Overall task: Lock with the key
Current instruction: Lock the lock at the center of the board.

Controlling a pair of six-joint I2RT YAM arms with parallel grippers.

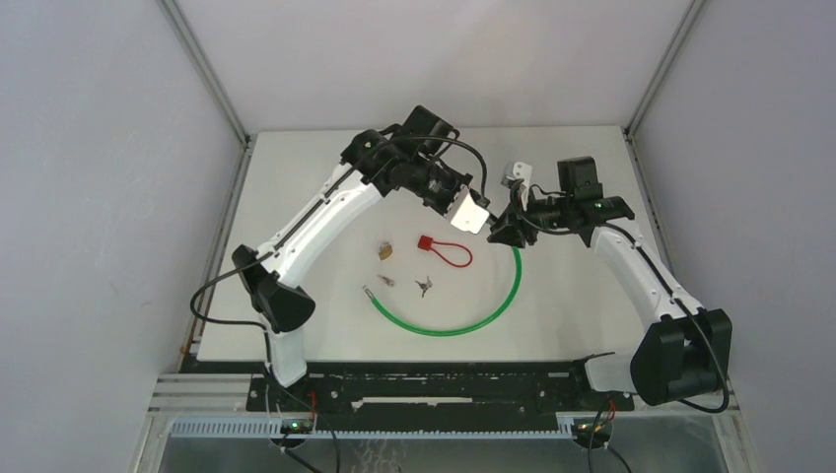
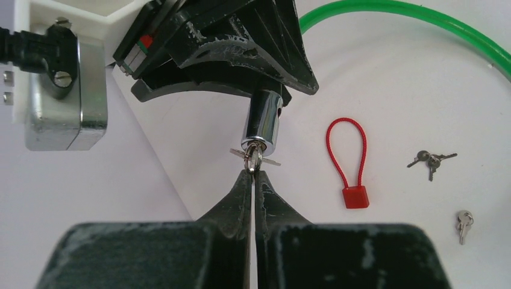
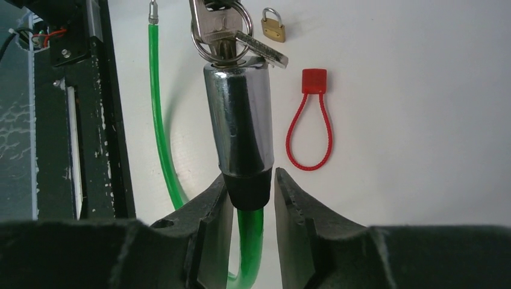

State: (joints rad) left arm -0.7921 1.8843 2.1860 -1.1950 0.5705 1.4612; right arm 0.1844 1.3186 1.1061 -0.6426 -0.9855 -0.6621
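Note:
The green cable lock [image 1: 473,320] ends in a chrome cylinder [image 3: 238,114] held above the table between both arms. A key [image 3: 217,24] on a ring sits in the cylinder's end, with a second key hanging beside it. My left gripper [image 2: 253,173] is shut, its tips pinching the key [image 2: 255,158] at the ring, just under the cylinder [image 2: 264,120]. My right gripper [image 3: 253,186] straddles the black collar [image 3: 244,189] at the cylinder's base. Its jaws are slightly apart: one finger touches the collar and a gap shows at the other.
On the table lie a red cable padlock [image 1: 444,248], a small brass padlock [image 1: 385,250], a bunch of keys [image 1: 424,286] and a smaller bunch [image 1: 386,281]. The green cable's free end [image 1: 368,291] rests near them. A black rail [image 1: 444,379] runs along the near edge.

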